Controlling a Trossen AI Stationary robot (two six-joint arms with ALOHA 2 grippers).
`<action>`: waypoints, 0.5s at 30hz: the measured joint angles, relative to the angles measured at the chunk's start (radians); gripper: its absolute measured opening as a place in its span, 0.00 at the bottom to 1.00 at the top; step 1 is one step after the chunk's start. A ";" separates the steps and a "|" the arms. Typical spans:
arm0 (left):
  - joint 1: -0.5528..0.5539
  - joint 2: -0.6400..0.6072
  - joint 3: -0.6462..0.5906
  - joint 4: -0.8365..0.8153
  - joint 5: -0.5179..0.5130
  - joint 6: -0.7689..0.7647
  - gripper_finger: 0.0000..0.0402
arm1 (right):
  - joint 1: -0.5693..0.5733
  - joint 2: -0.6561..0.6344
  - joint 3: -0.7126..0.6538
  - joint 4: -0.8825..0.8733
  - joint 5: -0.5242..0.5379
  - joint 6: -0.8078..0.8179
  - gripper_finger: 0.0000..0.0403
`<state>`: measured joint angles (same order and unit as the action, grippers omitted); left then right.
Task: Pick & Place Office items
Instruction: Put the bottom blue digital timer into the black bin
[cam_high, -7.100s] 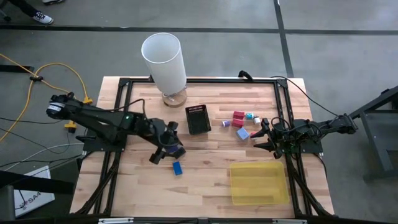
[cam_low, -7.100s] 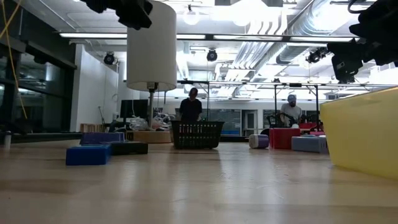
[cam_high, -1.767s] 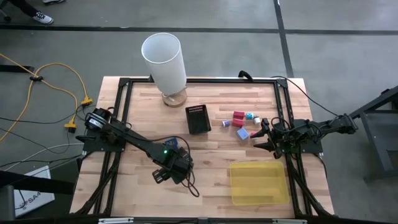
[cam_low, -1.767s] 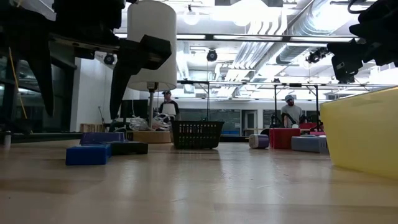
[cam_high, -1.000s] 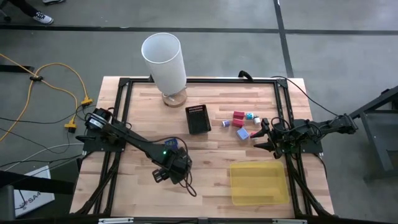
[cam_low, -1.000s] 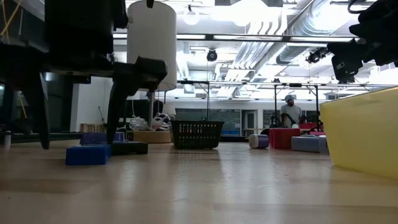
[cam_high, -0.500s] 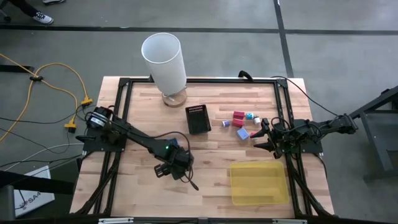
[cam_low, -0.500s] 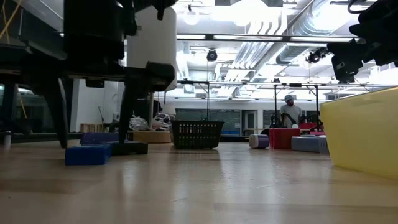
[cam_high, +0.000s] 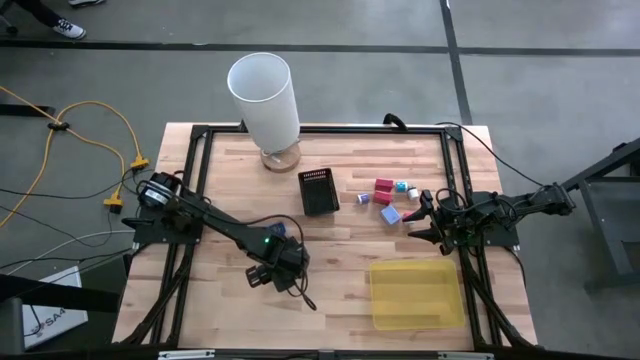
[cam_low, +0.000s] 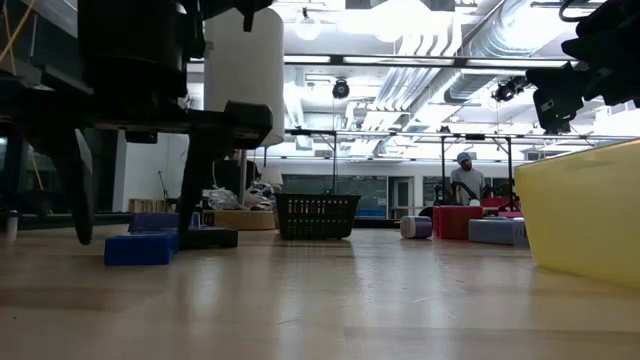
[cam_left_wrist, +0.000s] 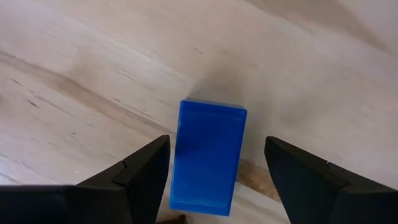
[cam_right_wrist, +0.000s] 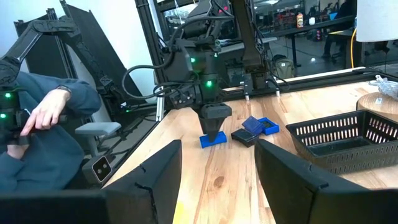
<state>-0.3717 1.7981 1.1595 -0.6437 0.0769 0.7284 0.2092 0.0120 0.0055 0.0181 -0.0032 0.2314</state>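
Observation:
My left gripper (cam_left_wrist: 216, 142) is open and low over the table's near-left part (cam_high: 279, 266). Its fingers stand on either side of a small blue block (cam_left_wrist: 208, 155) lying flat on the wood (cam_low: 140, 248), without touching it. Two more blue and black pieces (cam_right_wrist: 252, 129) lie just beyond it. A red block (cam_high: 384, 186), a white/teal piece (cam_high: 403, 188), a purple piece (cam_high: 362, 199) and a pale blue block (cam_high: 390, 214) lie toward the right. My right gripper (cam_high: 424, 216) hovers open beside them.
A black mesh box (cam_high: 319, 191) stands mid-table and a tall white cylinder lamp (cam_high: 265, 100) at the far edge. A translucent yellow tray (cam_high: 415, 293) lies near-right. A seated person's sleeve and hand (cam_right_wrist: 43, 115) show beyond the table's near side. Bare wood lies between block and tray.
My left gripper has come down and turned over the blue block. It has stayed open. The block lies where it was.

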 joint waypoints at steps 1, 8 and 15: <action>0.001 0.000 0.000 0.001 -0.001 0.000 0.63 | 0.000 0.000 0.000 0.000 0.000 0.000 0.47; 0.002 0.000 0.000 0.005 -0.001 -0.002 0.63 | 0.000 0.000 0.000 0.000 0.000 0.000 0.47; 0.002 0.000 0.000 0.005 -0.001 -0.002 0.63 | 0.000 0.000 0.000 0.000 0.000 0.000 0.47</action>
<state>-0.3702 1.7981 1.1595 -0.6388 0.0762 0.7261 0.2092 0.0120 0.0055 0.0181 -0.0032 0.2314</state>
